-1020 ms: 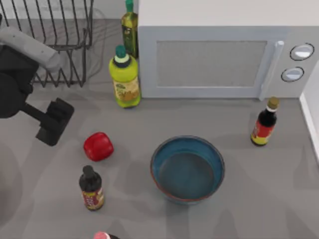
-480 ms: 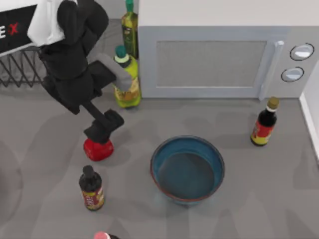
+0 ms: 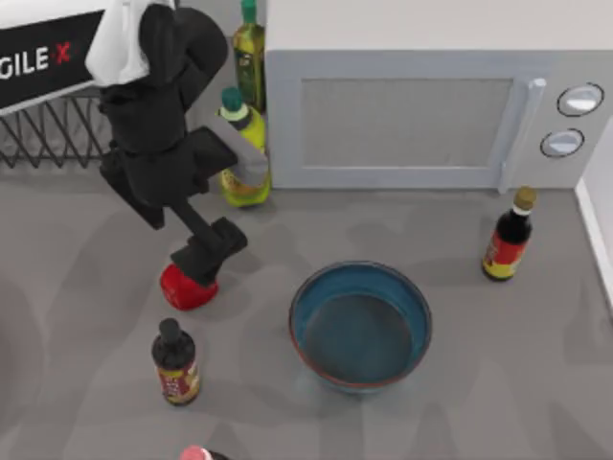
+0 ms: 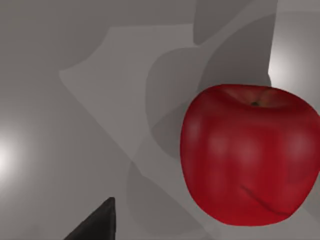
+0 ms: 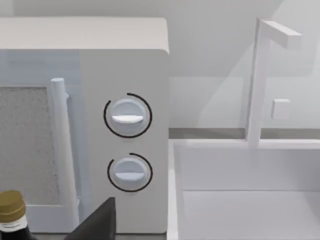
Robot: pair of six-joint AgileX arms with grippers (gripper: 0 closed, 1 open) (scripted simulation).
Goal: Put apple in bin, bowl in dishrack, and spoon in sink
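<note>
The red apple (image 3: 182,290) (image 4: 250,155) lies on the grey counter left of the bowl. My left gripper (image 3: 204,255) hangs right over its upper edge, open and holding nothing. One dark fingertip (image 4: 97,225) stands apart from the fruit. The teal bowl (image 3: 360,324) with its reddish-brown rim sits upright near the middle of the counter. The dark wire dishrack (image 3: 48,139) is at the back left, partly covered by my left arm. The white sink (image 5: 250,200) lies beside the microwave. My right gripper's fingertip (image 5: 97,222) shows in front of the microwave's knob panel; that arm is parked, open. The spoon and the bin are out of view.
A microwave (image 3: 412,115) fills the back. A green bottle (image 3: 247,153) and an oil bottle (image 3: 249,48) stand at its left corner. One dark bottle (image 3: 175,362) stands just in front of the apple, another (image 3: 508,240) at the right. A pink cap (image 3: 194,453) sits at the front edge.
My left arm swung in from the left edge to above the apple, then edged slightly right. Apple and bowl have not moved.
</note>
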